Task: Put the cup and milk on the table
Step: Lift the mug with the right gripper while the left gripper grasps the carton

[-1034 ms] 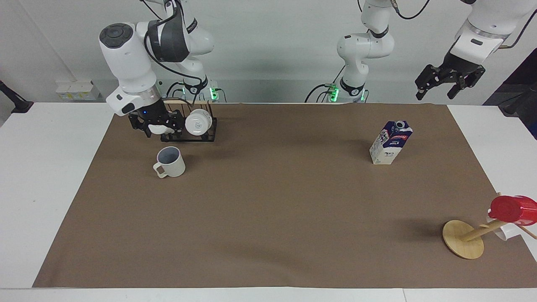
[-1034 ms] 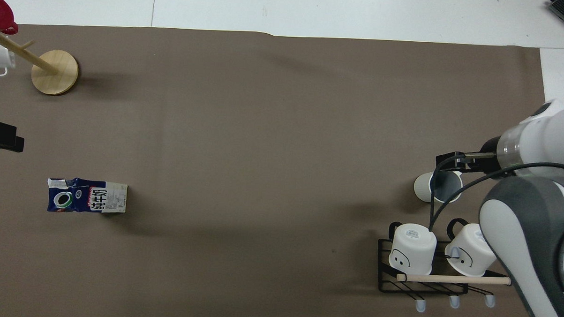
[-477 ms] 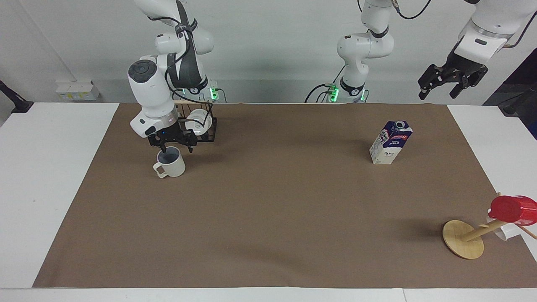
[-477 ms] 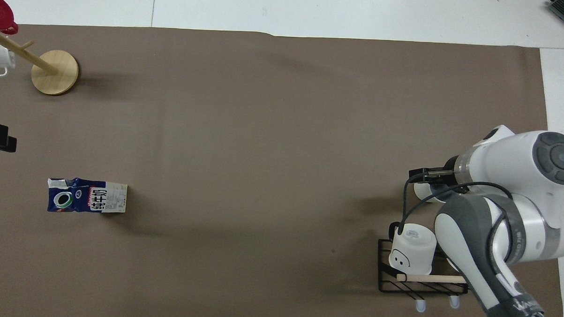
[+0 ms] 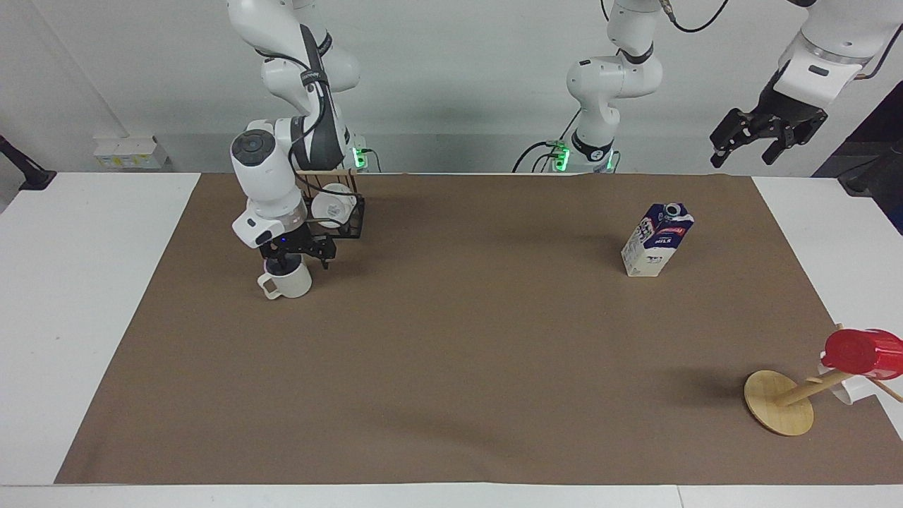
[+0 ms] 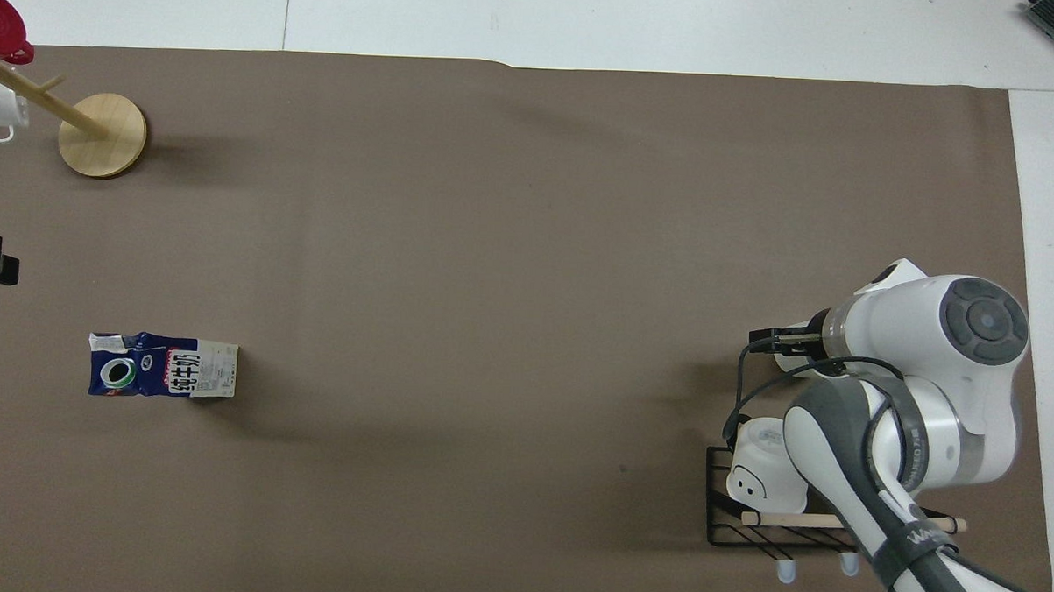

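One cup [image 5: 288,280] and one milk [image 5: 657,240] stand on the table [image 5: 92,282], well apart. The right gripper [image 5: 296,259] has come down onto the cup, fingers spread around its rim; the left gripper [image 5: 765,134] waits raised, open.

Down on the cup [image 5: 289,280] with the right gripper [image 5: 296,258], fingers spread across its rim, just beside the mug rack [image 5: 337,210]; milk carton [image 5: 657,240] upright, well apart.
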Controlling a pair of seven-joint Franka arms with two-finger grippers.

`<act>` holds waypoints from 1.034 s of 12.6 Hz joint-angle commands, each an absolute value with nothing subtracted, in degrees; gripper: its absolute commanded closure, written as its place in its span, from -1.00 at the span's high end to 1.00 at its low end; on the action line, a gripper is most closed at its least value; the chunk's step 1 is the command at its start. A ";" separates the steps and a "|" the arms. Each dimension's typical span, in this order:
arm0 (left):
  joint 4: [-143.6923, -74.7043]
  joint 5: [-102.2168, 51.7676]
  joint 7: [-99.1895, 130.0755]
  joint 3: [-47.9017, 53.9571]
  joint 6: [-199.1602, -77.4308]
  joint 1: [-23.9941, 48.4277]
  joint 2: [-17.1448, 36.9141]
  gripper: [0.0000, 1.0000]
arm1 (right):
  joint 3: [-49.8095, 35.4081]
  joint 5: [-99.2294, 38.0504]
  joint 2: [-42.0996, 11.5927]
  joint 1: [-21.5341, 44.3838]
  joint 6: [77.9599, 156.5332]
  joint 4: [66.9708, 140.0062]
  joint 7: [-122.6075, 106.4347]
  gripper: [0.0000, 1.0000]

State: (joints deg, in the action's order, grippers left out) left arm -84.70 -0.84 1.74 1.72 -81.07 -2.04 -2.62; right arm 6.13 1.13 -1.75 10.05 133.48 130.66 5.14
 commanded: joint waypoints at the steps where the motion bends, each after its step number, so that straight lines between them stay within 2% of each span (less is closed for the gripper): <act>1: -86.48 -1.41 1.67 2.20 -80.60 -2.90 -4.13 1.00 | 5.80 0.53 -2.37 9.14 135.09 131.22 4.75 1.00; 2: -87.35 -1.41 1.58 2.20 -80.68 -2.81 -4.74 1.00 | 5.80 0.61 -2.55 9.14 135.17 131.22 4.49 1.00; 3: -90.58 -1.41 1.41 2.20 -81.55 -2.81 -6.66 1.00 | 5.80 0.62 -2.55 9.14 135.09 131.22 4.05 0.63; 4: -95.23 -1.41 1.49 2.20 -83.65 -2.55 -9.64 1.00 | 5.80 0.53 -2.55 9.14 135.00 131.22 4.04 -0.18; 5: -100.23 -1.41 1.49 2.28 -86.11 -2.29 -12.37 1.00 | 5.80 0.61 -2.64 9.14 134.91 131.22 4.39 -0.86; 6: -103.59 -1.41 1.58 2.29 -87.52 -2.11 -14.22 1.00 | 5.80 0.53 -2.64 9.14 134.83 131.05 4.83 -1.00; 13: -110.30 -1.41 1.67 2.46 -93.50 -1.85 -14.68 1.00 | 5.80 0.62 -2.90 9.58 133.60 129.29 3.26 -1.00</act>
State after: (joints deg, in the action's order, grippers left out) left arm -107.19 -0.85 1.73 2.48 -90.69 -1.98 -12.95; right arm 6.09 1.13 -2.73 9.82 133.91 130.44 4.90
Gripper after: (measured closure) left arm 0.000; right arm 0.956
